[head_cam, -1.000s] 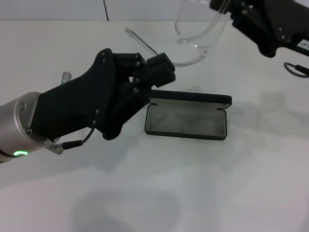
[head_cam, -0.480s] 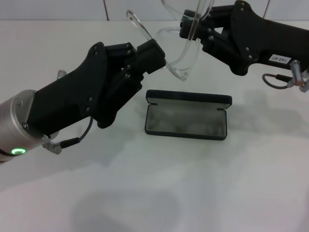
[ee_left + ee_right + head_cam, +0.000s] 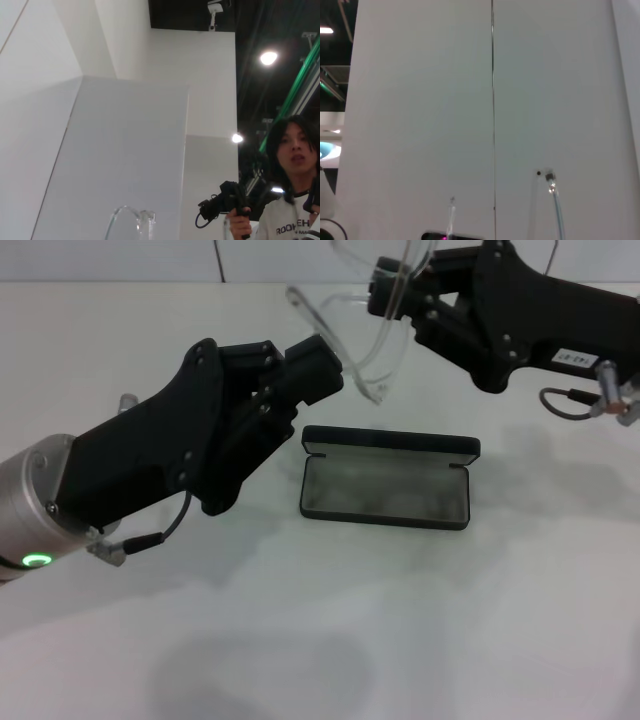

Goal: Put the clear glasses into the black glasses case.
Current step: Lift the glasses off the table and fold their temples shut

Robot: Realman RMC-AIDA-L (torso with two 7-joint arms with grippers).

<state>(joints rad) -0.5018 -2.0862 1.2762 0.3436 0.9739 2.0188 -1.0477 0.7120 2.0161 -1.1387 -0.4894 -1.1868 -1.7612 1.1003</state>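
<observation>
Since half a second ago the clear glasses (image 3: pixel 372 335) have been carried slightly toward the worktop's far edge, and the left gripper (image 3: pixel 318 365) has been shifted a little to follow one of their arms; the black glasses case (image 3: pixel 388 480) has been left where it was.

The white worktop (image 3: pixel 420 620) is seen in the head view, with both arms raised above its far half. The left arm is extended from the near left corner, and its gripper is closed on the end of one clear temple arm. The right gripper (image 3: pixel 392 290) is brought in from the far right corner and is clamped on the glasses near the lens, so that the glasses are held in the air between the two grippers, tilted, above and behind the case.

The case is lying open at the middle of the worktop, its grey lining exposed and its lid standing along the far side.
</observation>
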